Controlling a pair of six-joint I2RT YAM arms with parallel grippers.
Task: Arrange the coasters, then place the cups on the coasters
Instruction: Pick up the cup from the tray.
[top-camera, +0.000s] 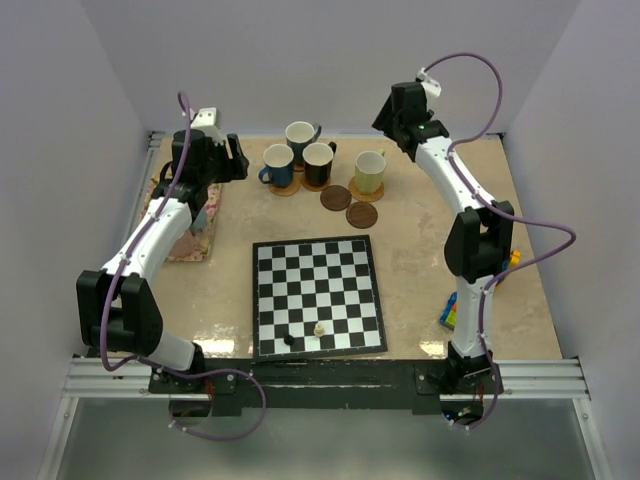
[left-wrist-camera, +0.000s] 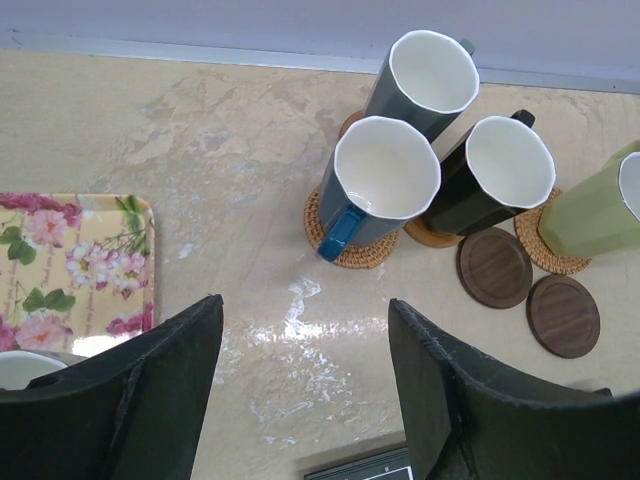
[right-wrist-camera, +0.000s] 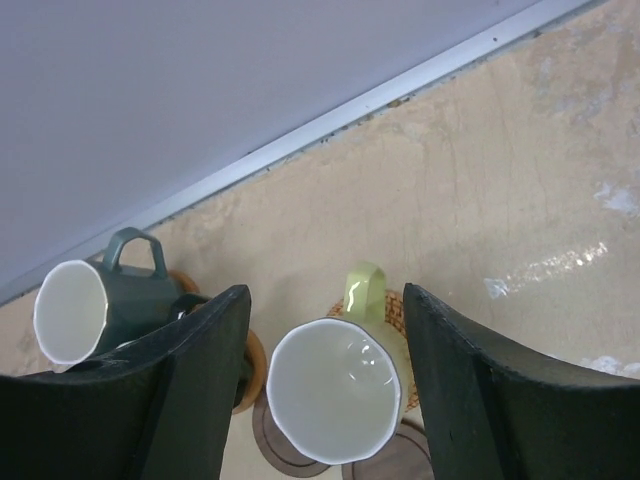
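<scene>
Four cups stand at the back of the table: teal (top-camera: 301, 134), dark blue (top-camera: 278, 165), black (top-camera: 319, 160) and pale green (top-camera: 371, 170), each on a coaster. Two dark brown coasters (top-camera: 336, 197) (top-camera: 362, 214) lie bare in front of them. My left gripper (left-wrist-camera: 305, 305) is open over bare tabletop, left of the dark blue cup (left-wrist-camera: 385, 180) on its woven coaster (left-wrist-camera: 345, 250). My right gripper (right-wrist-camera: 325, 295) hangs open above the pale green cup (right-wrist-camera: 335, 395), not touching it. The white rim of another cup (left-wrist-camera: 20, 368) shows on the floral mat.
A floral mat (top-camera: 190, 235) lies at the left, partly under my left arm. The chessboard (top-camera: 317, 295) lies at the front middle with two pieces (top-camera: 288, 338) (top-camera: 319, 329) on it. Small coloured blocks (top-camera: 452, 310) sit by the right arm's base. The back wall is close behind the cups.
</scene>
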